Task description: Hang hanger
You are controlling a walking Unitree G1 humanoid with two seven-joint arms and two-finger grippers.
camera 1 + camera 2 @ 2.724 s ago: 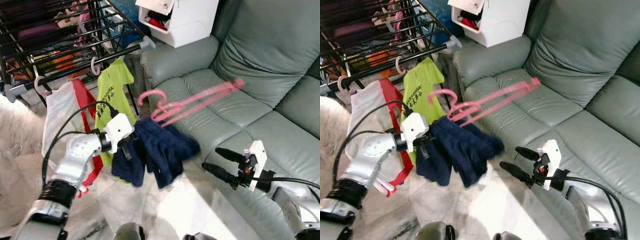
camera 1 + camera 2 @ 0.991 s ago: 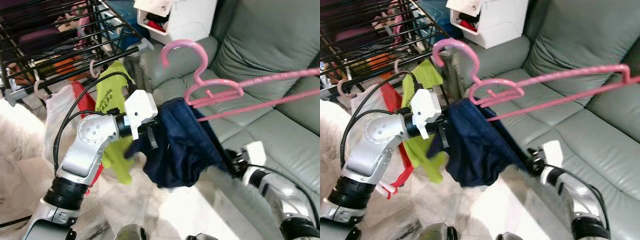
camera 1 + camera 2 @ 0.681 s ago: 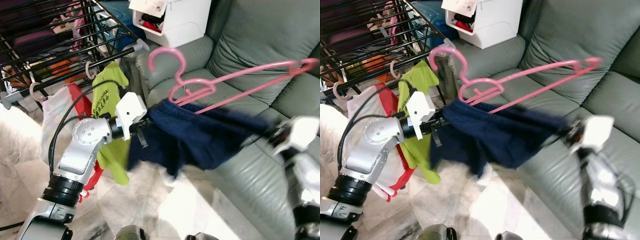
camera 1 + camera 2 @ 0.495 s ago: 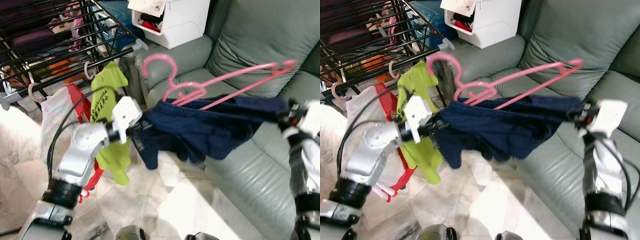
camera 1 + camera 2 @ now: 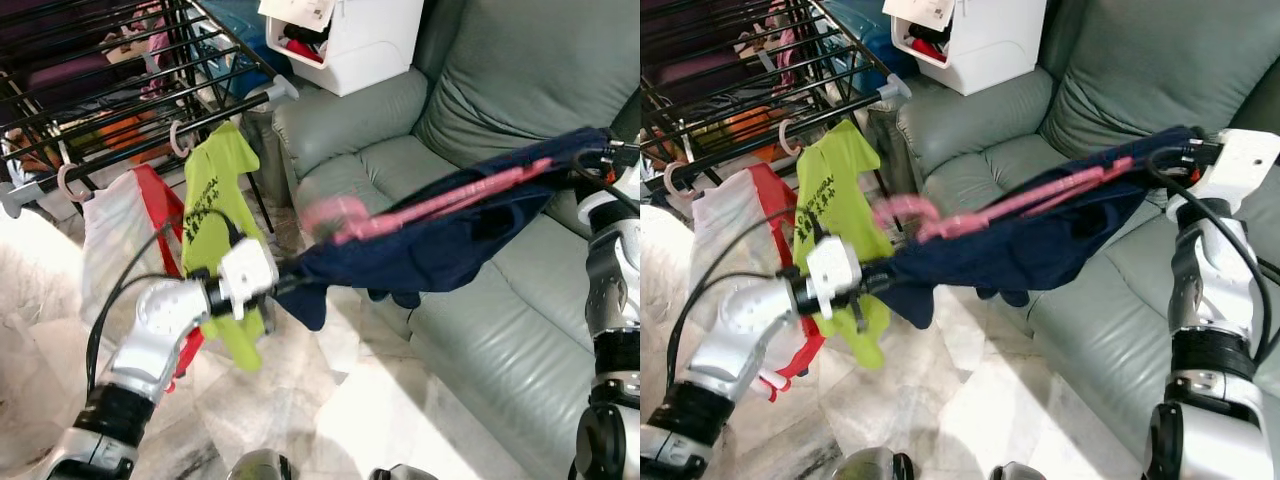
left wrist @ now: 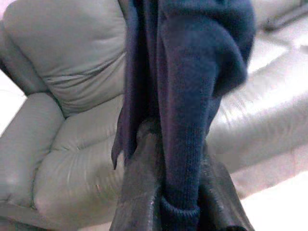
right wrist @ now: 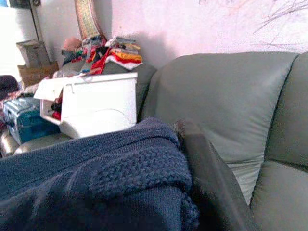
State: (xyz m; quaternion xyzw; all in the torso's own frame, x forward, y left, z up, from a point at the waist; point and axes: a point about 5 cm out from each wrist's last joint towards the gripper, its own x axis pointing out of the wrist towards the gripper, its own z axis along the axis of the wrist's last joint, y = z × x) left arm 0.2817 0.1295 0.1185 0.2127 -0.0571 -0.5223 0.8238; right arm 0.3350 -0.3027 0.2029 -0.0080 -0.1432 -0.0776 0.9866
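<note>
Eye views: a navy sweater (image 5: 420, 245) is stretched in the air between the two grippers, above a grey-green sofa (image 5: 500, 90). A blurred pink hanger (image 5: 430, 205) lies along the sweater's top edge, its hook toward the left gripper (image 5: 285, 280). The left gripper pinches the sweater's lower end; the right gripper (image 5: 1175, 160) holds the upper end, raised high. Behind the left arm a black rack (image 5: 120, 80) carries a lime shirt (image 5: 215, 190) and a white and red garment (image 5: 125, 230). A white box (image 5: 350, 40) sits on the sofa arm.

Left wrist view: the fingers (image 6: 139, 192) are clamped on navy knit.

Right wrist view: one finger (image 7: 207, 178) presses against bunched sweater.
</note>
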